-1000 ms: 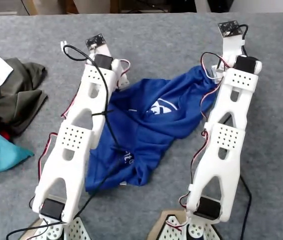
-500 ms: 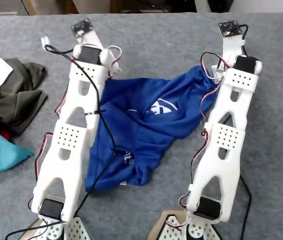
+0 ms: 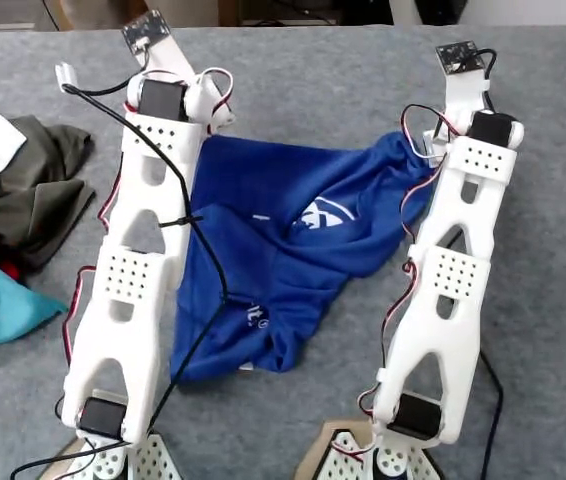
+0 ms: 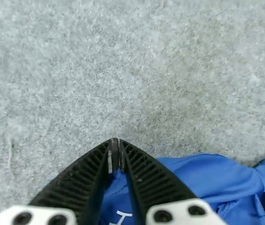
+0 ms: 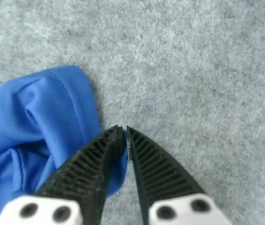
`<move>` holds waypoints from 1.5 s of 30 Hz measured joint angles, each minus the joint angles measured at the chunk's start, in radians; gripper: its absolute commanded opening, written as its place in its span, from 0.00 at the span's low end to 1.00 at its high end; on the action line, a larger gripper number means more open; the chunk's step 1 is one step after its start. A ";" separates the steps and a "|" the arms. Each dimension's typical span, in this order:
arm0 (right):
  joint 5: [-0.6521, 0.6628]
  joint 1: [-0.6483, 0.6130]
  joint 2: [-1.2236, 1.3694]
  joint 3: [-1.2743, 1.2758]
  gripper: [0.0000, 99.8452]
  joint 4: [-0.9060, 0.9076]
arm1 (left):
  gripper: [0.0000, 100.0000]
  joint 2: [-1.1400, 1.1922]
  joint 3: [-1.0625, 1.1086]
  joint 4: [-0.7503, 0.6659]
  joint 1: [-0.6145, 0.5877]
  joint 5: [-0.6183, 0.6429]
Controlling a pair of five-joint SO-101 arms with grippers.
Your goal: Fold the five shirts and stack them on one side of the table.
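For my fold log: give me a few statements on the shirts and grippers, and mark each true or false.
1. The blue shirt lies between the left arm and right arm. True.
2. It is neatly folded. False: it lies crumpled and unfolded.
3. The left gripper is shut on it. True.
4. The right gripper is wide open. False: it is shut on the shirt's edge.
5. The other shirts sit beside the right arm. False: the pile lies beside the left arm.

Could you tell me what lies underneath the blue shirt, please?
The grey table shows all around the blue shirt. Whatever lies beneath its crumpled folds is covered.
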 measured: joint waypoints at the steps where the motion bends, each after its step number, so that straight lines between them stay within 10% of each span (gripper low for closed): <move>1: 0.000 0.000 0.000 0.000 0.00 0.000 | 0.02 -0.005 0.000 0.000 0.000 0.000; 15: 0.000 0.000 0.000 0.000 0.00 0.000 | 0.02 0.092 0.087 -0.104 -0.015 -0.002; 23: 0.000 0.000 0.000 0.000 0.00 0.000 | 0.22 0.235 0.127 -0.210 -0.063 -0.003; 45: 0.000 0.000 0.000 0.000 0.00 0.000 | 0.02 0.244 0.129 -0.233 -0.064 -0.003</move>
